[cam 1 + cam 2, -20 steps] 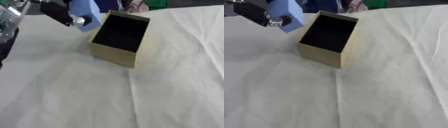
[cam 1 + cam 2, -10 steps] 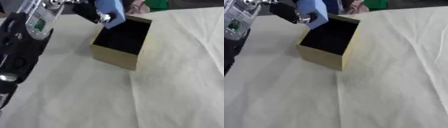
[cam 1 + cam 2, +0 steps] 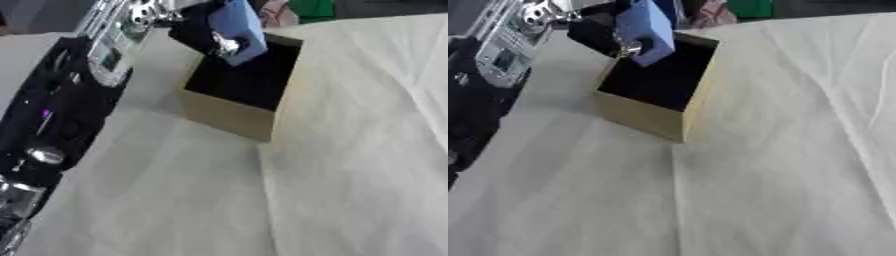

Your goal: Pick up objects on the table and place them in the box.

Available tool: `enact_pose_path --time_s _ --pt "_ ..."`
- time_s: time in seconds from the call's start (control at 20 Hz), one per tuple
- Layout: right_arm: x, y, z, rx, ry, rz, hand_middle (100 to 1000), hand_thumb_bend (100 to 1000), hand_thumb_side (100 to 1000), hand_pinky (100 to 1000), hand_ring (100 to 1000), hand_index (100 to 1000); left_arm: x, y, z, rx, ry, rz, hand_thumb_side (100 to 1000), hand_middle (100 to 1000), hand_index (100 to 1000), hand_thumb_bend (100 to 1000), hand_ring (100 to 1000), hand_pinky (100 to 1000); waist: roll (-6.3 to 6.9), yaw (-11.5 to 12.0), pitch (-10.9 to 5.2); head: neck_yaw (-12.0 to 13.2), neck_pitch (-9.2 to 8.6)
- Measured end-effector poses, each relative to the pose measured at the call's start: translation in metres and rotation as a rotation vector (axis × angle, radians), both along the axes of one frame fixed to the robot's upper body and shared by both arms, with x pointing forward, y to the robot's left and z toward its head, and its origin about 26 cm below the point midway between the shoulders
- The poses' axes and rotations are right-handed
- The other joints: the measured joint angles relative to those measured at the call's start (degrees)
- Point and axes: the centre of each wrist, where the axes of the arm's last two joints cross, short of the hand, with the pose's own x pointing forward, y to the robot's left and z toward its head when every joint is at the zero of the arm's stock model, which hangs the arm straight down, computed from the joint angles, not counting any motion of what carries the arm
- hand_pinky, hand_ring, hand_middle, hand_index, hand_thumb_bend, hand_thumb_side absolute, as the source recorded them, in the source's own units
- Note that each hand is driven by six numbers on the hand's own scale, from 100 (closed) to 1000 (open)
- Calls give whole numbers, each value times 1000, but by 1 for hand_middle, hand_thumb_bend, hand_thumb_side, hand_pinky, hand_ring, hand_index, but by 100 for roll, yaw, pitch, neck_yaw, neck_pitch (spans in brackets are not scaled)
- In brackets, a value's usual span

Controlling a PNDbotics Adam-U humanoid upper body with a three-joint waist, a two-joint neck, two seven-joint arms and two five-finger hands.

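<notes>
Table [image 3: 780, 165]: covered across its whole visible surface by a pale cream cloth [image 3: 350, 190], creased, with one fold line running down from the box toward the near edge and others crossing the right side. Standing directly on the cloth: one box [image 3: 647, 114], open at the top, tan outer walls, dark inside, set cornerwise toward the far middle part of the table. Nothing else can be made out lying on the cloth

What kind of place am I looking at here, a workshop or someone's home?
Probably a robot test or training setup, not a home. A table draped in a plain white cloth holds just one open tan cardboard box, and the robot's black left hand carries a light blue block above it.
</notes>
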Motion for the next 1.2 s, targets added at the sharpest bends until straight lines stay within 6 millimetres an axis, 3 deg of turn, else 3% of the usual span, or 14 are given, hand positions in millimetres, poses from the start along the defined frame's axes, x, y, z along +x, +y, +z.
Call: enact_pose_path --time_s 0.2,0.3,0.4,0.55,0.6,0.75,1.1,1.2 --pt "0 0 -1 1 4 3 845 177 1000 814 858 931 8 -1 -10 18 -32 27 743 657 893 100 760 821 0 -35 15 2 14" --pt "0 0 -1 1 5 3 845 177 1000 814 858 931 12 -1 -14 32 -61 46 752 676 903 146 774 826 0 -54 33 4 33" --pt "0 0 -1 1 5 3 845 176 1000 814 858 931 15 0 -18 47 -93 64 749 685 907 333 775 822 1 -60 35 6 51" --pt "1 0 -2 3 8 3 843 175 1000 813 857 931 18 0 -23 73 -160 77 763 746 951 498 809 845 9 -74 51 6 61" --pt "1 0 -3 5 13 1 843 175 1000 813 857 931 19 1 -25 84 -178 81 763 746 951 498 809 845 11 -80 59 6 73" --pt "1 -1 -6 10 19 -1 843 177 1000 813 857 931 22 3 -30 112 -222 98 818 799 1000 695 867 900 15 -81 67 6 111" --pt "1 -1 -7 16 23 -5 843 175 1000 813 857 931 26 8 -32 108 -279 130 850 822 1000 741 887 905 26 -81 67 8 135" --pt "1 -1 -8 16 25 -6 843 174 1000 813 857 931 26 9 -31 98 -289 132 844 800 1000 689 873 894 26 -81 67 9 136"
